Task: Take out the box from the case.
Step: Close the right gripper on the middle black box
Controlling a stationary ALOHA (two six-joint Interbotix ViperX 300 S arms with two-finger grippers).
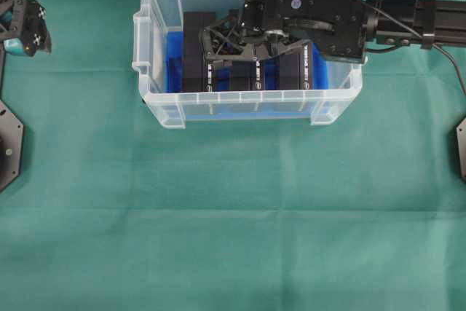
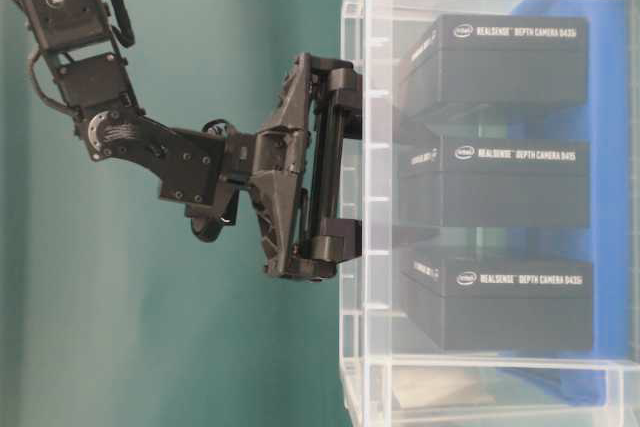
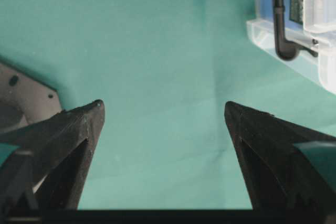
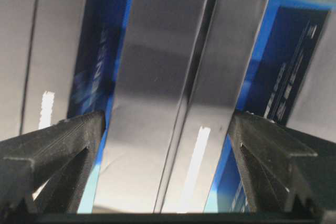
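The right tool (image 1: 244, 47) hangs spread wide inside the clear plastic case (image 1: 153, 78), one finger (image 4: 63, 145) on each side of the middle black cardboard box (image 4: 173, 103), not clamping it. Three such boxes stand on the case's blue floor. The left tool (image 1: 25, 30) gapes empty over the green-covered desk (image 1: 233, 216), well apart.

Middle box (image 1: 242, 76) largely hidden overhead beneath right gripper (image 1: 251, 43); box lettering (image 4: 93, 90) blurred in right wrist view; case (image 3: 294, 30) cut off by left wrist view's edge
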